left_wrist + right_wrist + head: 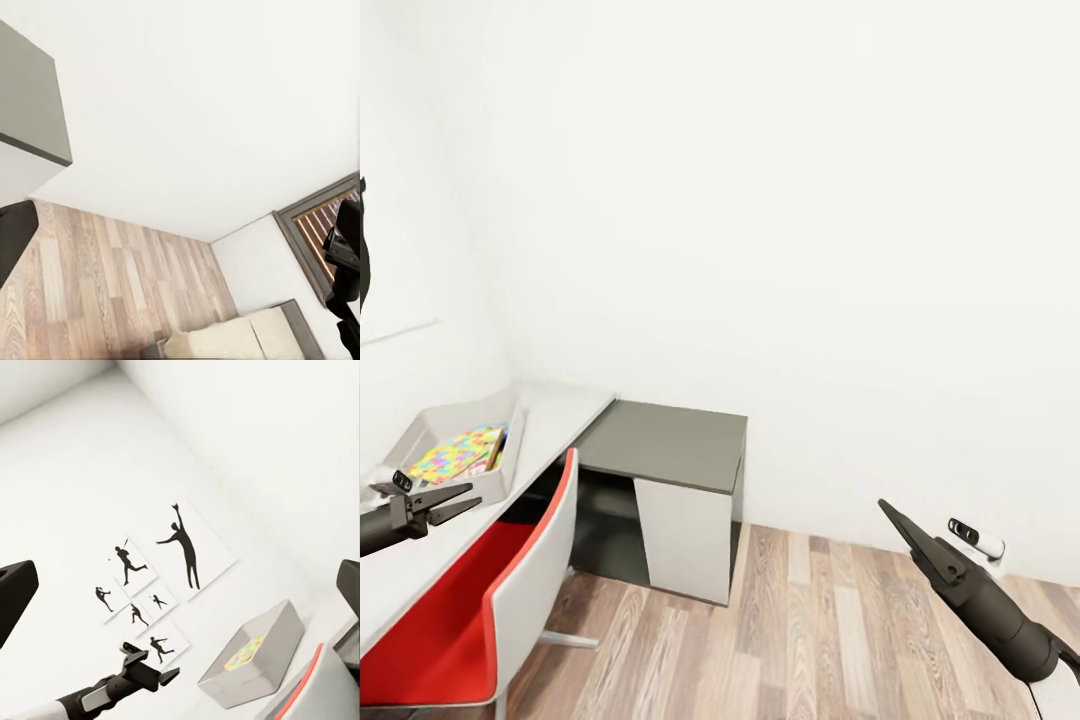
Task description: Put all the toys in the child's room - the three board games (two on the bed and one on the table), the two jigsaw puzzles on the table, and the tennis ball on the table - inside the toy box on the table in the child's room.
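We see the toy box [445, 425] sitting on the pale tabletop [565, 415] near its far edge against the wall, with a jigsaw puzzle [460, 453] lying flat inside. Our left gripper [455, 503] hovers just off the box's near side, jaws spread and empty. Our right gripper [895, 520] hangs over the wood floor [810, 640], well apart from the tabletop; its jaws stand open. A red chair [480, 590] sits at the tabletop's front edge.

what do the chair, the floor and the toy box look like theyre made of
Chair: likely moulded plastic, a smooth white shell with a red inner face. Floor: wood planks or laminate, with visible grain and board seams. Toy box: matte light grey, probably plastic, though the render leaves that open.
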Tool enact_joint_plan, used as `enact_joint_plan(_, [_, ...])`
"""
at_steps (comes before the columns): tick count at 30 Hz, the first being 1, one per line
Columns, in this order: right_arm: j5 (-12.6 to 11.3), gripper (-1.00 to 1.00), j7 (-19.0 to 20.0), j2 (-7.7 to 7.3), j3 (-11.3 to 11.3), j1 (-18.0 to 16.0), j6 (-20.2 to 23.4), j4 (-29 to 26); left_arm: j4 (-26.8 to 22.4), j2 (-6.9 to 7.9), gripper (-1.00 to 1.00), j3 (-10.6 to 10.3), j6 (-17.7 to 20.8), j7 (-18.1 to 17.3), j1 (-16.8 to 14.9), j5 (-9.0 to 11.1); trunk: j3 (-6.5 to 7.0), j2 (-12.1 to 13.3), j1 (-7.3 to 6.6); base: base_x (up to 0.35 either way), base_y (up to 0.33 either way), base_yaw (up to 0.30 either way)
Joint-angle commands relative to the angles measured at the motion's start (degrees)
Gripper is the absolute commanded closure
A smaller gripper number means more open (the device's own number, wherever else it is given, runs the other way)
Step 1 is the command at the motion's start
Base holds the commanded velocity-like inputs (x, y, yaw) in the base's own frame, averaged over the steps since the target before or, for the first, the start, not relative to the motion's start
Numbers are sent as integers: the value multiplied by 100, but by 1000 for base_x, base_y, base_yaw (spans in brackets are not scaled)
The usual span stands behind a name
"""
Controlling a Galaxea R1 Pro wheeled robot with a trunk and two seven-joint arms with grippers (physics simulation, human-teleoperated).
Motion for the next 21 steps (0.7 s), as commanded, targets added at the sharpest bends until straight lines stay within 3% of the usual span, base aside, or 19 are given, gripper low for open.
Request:
enact_joint_plan(1, [-26, -100, -7, 0, 0, -7, 49, 1, -2, 3, -100, 0, 61, -21, -2, 1, -13, -13, 4, 0, 85, -277])
enact_joint_plan(21, [-25, -100, -54, 0, 2, -7, 48, 1, -2, 2, -100, 0, 61, -21, -2, -3, -13, -13, 4, -2, 36, -276])
